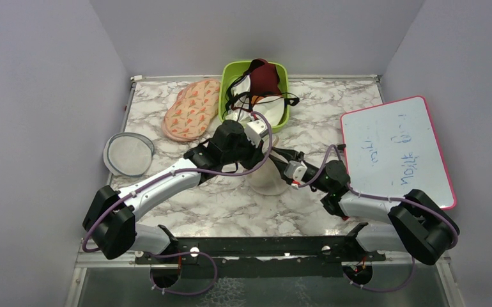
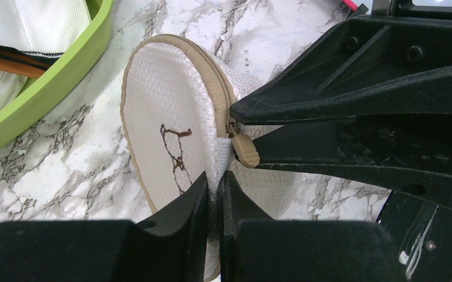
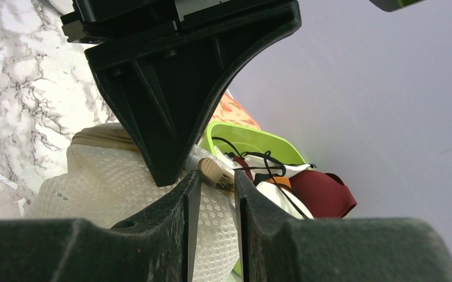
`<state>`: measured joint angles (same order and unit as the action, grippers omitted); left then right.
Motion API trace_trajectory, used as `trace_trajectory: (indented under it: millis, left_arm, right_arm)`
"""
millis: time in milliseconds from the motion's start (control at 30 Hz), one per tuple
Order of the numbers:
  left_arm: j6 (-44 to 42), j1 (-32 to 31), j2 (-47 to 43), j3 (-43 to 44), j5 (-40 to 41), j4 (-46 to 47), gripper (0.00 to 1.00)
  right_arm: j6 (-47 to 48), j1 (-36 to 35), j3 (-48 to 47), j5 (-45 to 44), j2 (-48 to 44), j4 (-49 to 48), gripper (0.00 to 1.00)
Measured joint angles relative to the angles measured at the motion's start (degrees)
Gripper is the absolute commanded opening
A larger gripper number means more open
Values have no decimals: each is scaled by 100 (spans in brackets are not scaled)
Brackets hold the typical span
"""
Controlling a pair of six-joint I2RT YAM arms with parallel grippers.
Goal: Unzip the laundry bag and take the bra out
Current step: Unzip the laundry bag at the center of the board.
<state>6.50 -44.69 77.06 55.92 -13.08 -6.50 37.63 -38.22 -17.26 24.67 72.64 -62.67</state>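
Observation:
The laundry bag (image 1: 266, 182) is a cream-white mesh pod standing on edge mid-table, its black-marked face (image 2: 165, 106) turned left; it also shows in the right wrist view (image 3: 106, 176). My left gripper (image 1: 261, 148) is shut on a fold of its mesh (image 2: 215, 179) just under the zip. The tan zip pull (image 2: 244, 150) sits at the rim. My right gripper (image 1: 275, 155) comes from the right, and its jaws (image 3: 216, 176) are part open around the pull (image 3: 215, 170). As far as I can see, the zip is closed. No bright red bra shows.
A green bin (image 1: 282, 112) behind the bag holds a dark maroon garment (image 1: 266, 73), white cloths and black straps. Pink floral pads (image 1: 192, 109) lie back left, a grey-rimmed mesh disc (image 1: 128, 155) at the left, and a pink-framed whiteboard (image 1: 397, 150) at the right.

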Motion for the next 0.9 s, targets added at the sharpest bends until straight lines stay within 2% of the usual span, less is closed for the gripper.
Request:
trace_trajectory:
  millis: [400,600,900]
  left_arm:
    - [0,0,0,0,-44,-9,0]
    - [-2,0,0,0,-44,-2,0]
    - [-2,0,0,0,-48,37,0]
  right_arm:
    - [-133,2,-109,291,219,-94,31]
    - [-201,0,-122,205,264,-227,26]
    - [-256,-9,-120,24,264,-293,12]
